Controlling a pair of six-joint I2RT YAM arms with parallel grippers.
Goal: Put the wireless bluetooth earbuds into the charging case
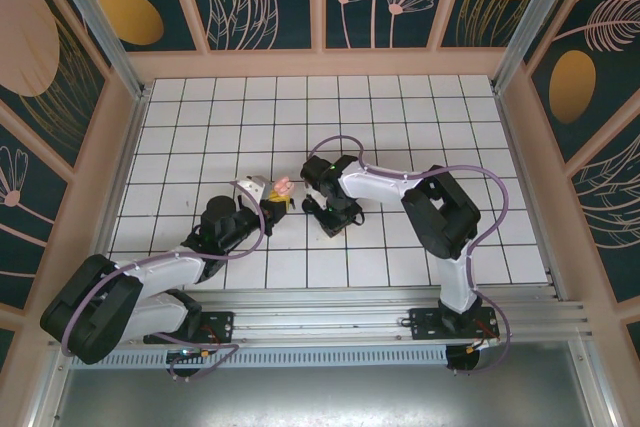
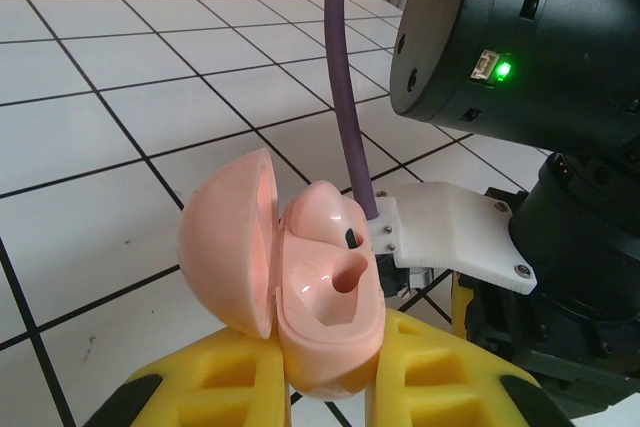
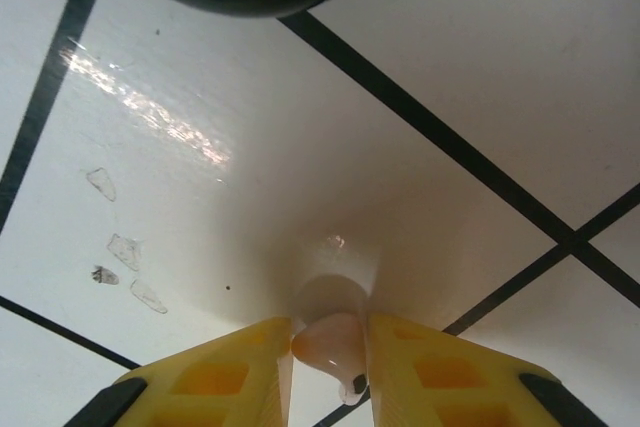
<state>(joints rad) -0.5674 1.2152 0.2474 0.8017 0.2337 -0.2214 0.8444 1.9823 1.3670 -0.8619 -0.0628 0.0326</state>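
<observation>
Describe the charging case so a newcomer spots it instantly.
On the white tiled table, look just left of centre, where the yellow-fingered left gripper sits. Pinched in it is the charging case: a rounded pale pink clamshell, lid hinged open, unlike the black right arm beside it.

No lettering, label, brand mark or number can be read anywhere in the scene.
</observation>
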